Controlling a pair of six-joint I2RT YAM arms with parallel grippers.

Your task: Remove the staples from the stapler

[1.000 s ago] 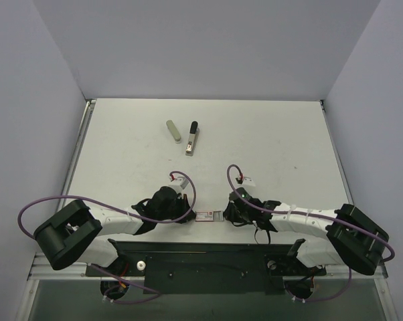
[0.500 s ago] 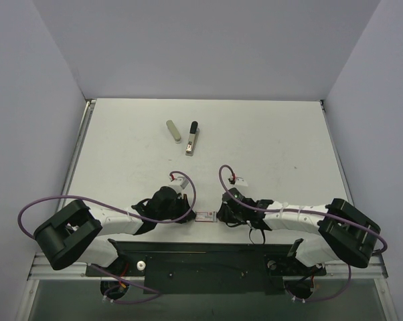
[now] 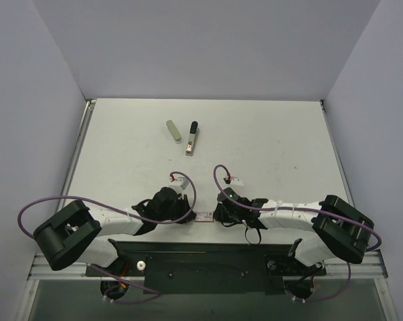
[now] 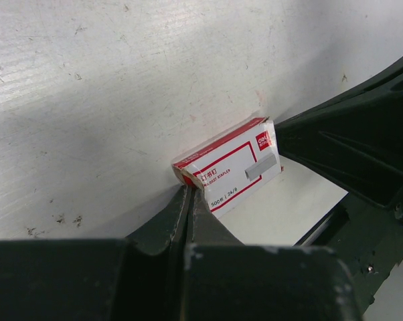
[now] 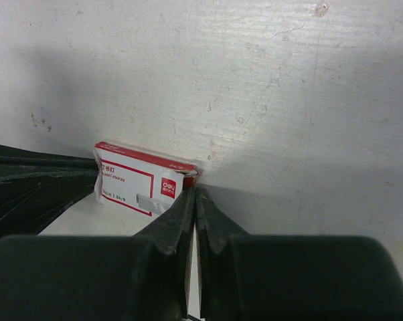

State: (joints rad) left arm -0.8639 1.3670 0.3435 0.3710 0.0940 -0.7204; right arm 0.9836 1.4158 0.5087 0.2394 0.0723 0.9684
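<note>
finding the left gripper point(image 4: 189, 192) and right gripper point(image 5: 196, 192) closed together, tips against the staple box point(image 4: 231, 167), with the stapler point(image 3: 193, 138) lying well apart up the counter point(image 3: 275, 147), i judge unloading done; the next move calls for opening the grippers and backing away from the box.

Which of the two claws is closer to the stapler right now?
Left, narrowly. The left claw sits almost straight back from the stapler, at the near edge of the table; the right claw is level with it but offset rightward.
</note>
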